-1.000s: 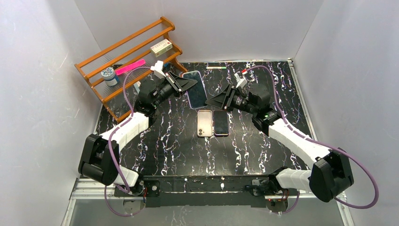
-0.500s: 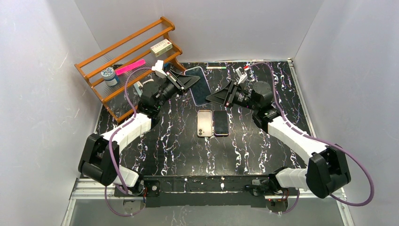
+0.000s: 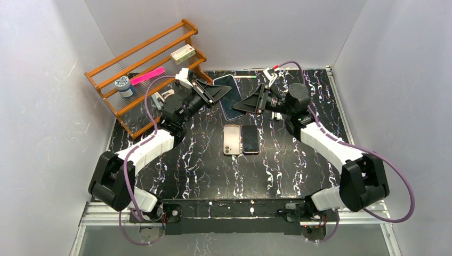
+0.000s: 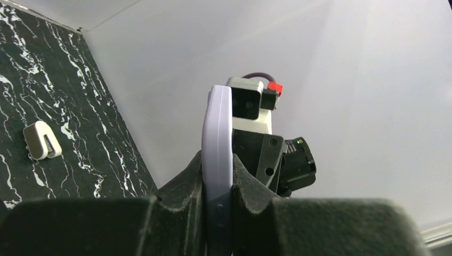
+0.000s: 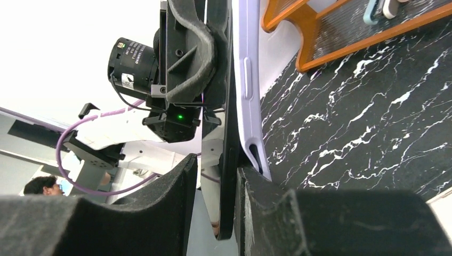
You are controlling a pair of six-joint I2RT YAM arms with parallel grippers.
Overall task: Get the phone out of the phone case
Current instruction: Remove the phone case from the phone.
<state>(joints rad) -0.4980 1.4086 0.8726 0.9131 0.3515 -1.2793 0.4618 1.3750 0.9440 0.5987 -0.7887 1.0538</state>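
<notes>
A phone in a lilac case (image 3: 228, 101) is held roughly flat above the back of the black marble table (image 3: 202, 160), between my two grippers. My left gripper (image 3: 217, 92) is shut on the case's edge; the left wrist view shows the lilac case (image 4: 216, 133) clamped between its fingers. My right gripper (image 3: 241, 103) straddles the opposite edge. In the right wrist view the dark phone (image 5: 228, 122) stands a little apart from the lilac case (image 5: 248, 80) at the corner. The phone rests against one finger (image 5: 256, 197), with a small gap to the other finger.
An empty pale (image 3: 232, 140) phone case and a dark (image 3: 250, 139) phone lie side by side mid-table. A wooden rack (image 3: 144, 66) stands at the back left with a box (image 3: 182, 54), a pink item (image 3: 147, 76) and a jar (image 3: 123, 85). A pen (image 3: 244, 77) lies by the back wall. A white clip (image 4: 41, 140) lies on the table.
Both grippers and the cased phone between them have risen a little. The right gripper has turned a little.
</notes>
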